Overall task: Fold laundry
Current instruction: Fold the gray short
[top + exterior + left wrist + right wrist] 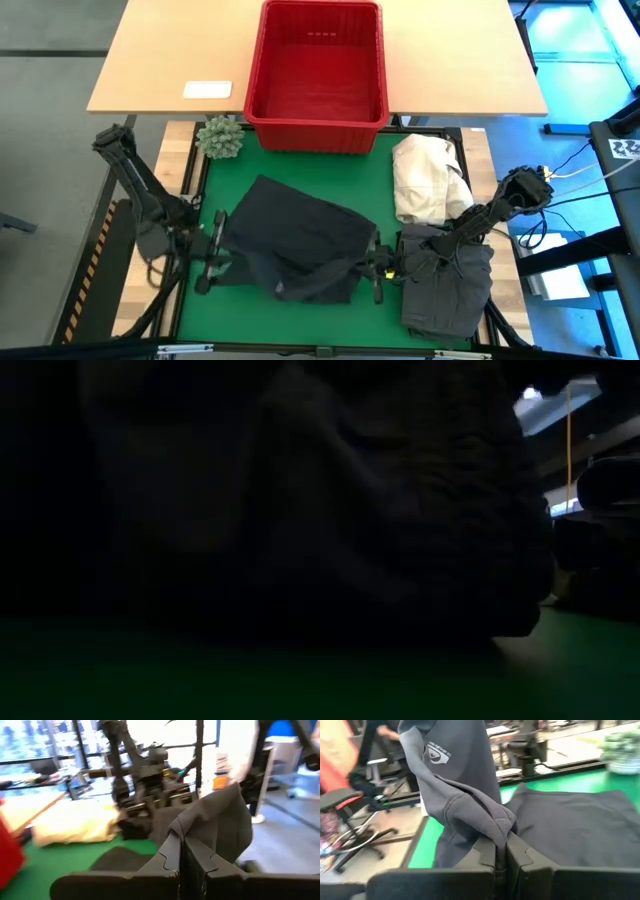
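Observation:
A dark grey garment (295, 240) lies spread on the green mat (300, 165), and its near part is bunched up. My left gripper (217, 252) is shut on its left side and my right gripper (378, 266) on its right side. In the low view the dark cloth (350, 510) fills nearly the whole picture. A folded dark grey garment (448, 288) rests flat on the mat's near right corner, under my right arm. My left gripper (181, 842) pinches a bunched fold of the garment's left side (186, 827) between its two fingers. The fingers come about level from the table's left. The cloth stands up above them and drapes slack beyond them. My right gripper (506, 839) pinches a fold at the garment's ribbed hem (501, 822) between its two fingers, several layers together. The fingers come about level from the table's right. The cloth with a small white logo (438, 753) rises above them, and the rest lies on the mat.
A red plastic basket (315, 120) stands at the mat's far edge. A small green plant (220, 136) is to its left. A cream-white cloth heap (425, 178) lies at the far right of the mat. A white card (207, 89) sits on the wooden table behind.

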Tool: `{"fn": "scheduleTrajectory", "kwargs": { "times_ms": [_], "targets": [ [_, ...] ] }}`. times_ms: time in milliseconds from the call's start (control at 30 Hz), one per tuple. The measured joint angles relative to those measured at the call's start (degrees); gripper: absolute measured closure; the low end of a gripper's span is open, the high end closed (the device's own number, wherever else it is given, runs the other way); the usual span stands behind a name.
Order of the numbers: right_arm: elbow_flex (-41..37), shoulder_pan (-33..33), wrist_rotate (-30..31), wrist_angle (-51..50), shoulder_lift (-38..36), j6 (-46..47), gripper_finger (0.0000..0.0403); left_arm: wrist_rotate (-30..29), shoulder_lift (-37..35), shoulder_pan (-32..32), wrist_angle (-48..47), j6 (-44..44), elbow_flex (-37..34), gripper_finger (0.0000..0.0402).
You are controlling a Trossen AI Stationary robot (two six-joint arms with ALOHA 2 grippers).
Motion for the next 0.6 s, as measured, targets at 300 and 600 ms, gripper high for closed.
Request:
{"fn": "scheduleTrajectory", "kwargs": {
  "times_ms": [300,600],
  "targets": [
    [-2.29,0.04,16.2,-0.14,-0.13,0.51,0.04,4.99,-10.56,17.81,-18.0,-9.9,-3.38,0.0401],
    [-2.29,-2.4,26.72,-13.26,-0.15,6.28,0.04,11.35,-9.39,35.22,-29.33,-9.89,-3.38,0.0401]
  ]
}}
